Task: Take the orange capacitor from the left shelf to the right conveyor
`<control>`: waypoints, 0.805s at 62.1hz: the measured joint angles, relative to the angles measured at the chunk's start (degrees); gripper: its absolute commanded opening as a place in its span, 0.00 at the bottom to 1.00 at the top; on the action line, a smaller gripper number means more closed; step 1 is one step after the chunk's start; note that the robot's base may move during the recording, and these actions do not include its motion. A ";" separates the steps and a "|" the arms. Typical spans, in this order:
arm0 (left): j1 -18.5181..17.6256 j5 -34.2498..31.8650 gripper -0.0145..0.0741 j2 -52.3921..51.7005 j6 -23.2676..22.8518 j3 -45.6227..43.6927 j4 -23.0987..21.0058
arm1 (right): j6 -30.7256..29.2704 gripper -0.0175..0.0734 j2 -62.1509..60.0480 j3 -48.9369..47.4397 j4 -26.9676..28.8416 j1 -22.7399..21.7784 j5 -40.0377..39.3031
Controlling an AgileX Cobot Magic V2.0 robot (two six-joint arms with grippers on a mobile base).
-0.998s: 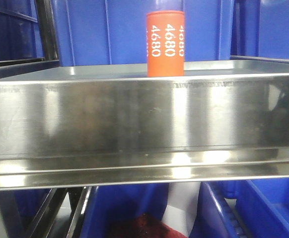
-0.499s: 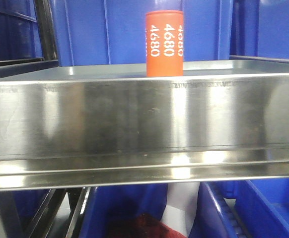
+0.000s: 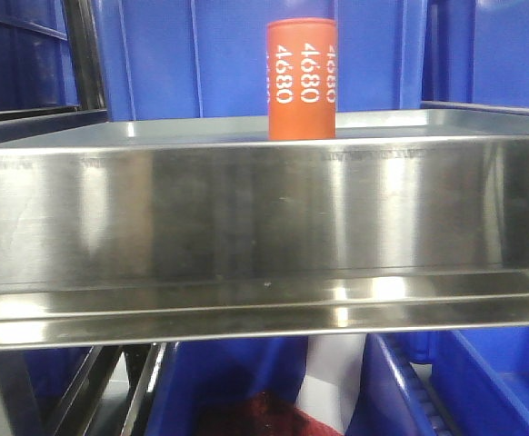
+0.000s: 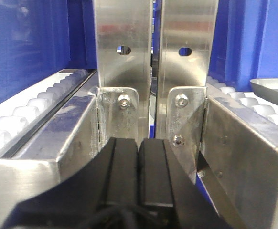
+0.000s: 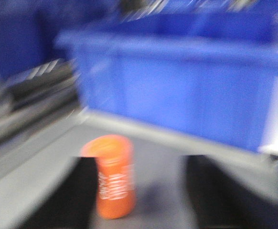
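Observation:
The orange capacitor (image 3: 301, 77) stands upright on the left shelf (image 3: 246, 218), behind its tall shiny front lip, white "4680" on its side. The right wrist view is blurred by motion. It shows the capacitor (image 5: 113, 176) on the grey shelf floor (image 5: 43, 181), between the dark fingers of my right gripper (image 5: 139, 162). That gripper is open, and the capacitor is close to its left finger (image 5: 77, 195). My left gripper (image 4: 139, 143) is shut with nothing in it, its black pads (image 4: 124, 167) pressed together in front of steel uprights (image 4: 124, 57). The right conveyor is partly in view.
Blue bins stand behind the shelf (image 3: 201, 54) and below it (image 3: 483, 381). A blue bin (image 5: 177, 86) is just beyond the capacitor. White roller tracks (image 4: 29, 114) and steel rails (image 4: 244, 143) flank the left gripper. A shallow silver tray (image 4: 272, 88) lies at the right.
The capacitor stands in the same spot on the shelf. Only the reflections in the front lip have shifted slightly.

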 measured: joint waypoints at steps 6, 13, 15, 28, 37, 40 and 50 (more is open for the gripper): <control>0.00 0.00 0.02 0.00 0.00 0.00 0.00 | 0.00 0.88 5.42 -1.86 0.55 1.73 0.00; 0.00 0.00 0.02 0.00 0.00 0.00 0.00 | 0.11 0.88 9.99 -3.11 0.87 2.79 -0.98; 0.00 0.00 0.02 0.00 0.00 0.00 0.00 | 0.11 0.88 10.95 -3.15 0.87 2.91 -1.50; 0.00 0.00 0.02 0.00 0.00 0.00 0.00 | 0.22 0.88 17.72 -3.48 0.87 2.91 -4.88; 0.00 0.00 0.02 0.00 0.00 0.00 0.00 | 0.22 0.87 22.23 -3.48 0.87 3.01 -9.62; 0.00 0.00 0.02 0.00 0.00 0.00 0.00 | 0.22 0.86 23.50 -3.48 0.87 3.01 -11.66; 0.00 0.00 0.02 0.00 0.00 0.00 0.00 | 0.32 0.66 27.74 -3.48 0.87 2.90 -14.42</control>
